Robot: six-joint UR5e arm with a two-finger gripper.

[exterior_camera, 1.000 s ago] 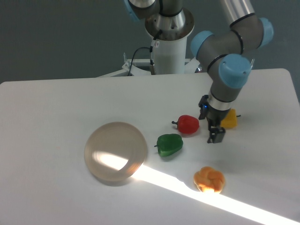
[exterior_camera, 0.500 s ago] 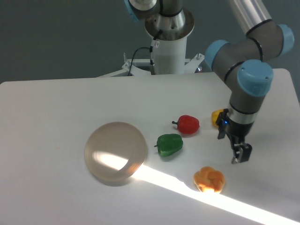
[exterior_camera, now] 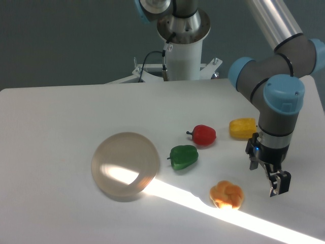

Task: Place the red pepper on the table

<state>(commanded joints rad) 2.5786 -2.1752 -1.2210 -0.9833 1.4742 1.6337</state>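
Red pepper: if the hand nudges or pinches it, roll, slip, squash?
The red pepper lies on its side on the table, rounded, so a nudge would probably rock or roll it. Its glossy skin suggests it may slip in a pinch. It looks like rigid, light plastic, unlikely to squash.

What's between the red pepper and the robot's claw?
Only bare table lies between the red pepper and the gripper in the camera view; the yellow pepper sits just above that line.

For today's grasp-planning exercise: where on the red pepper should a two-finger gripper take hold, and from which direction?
Probably from straight above, closing across the rounded body of the red pepper. It lies on its side on the table, stem pointing left, and the stem looks too thin to hold. The green pepper sits close at its lower left.
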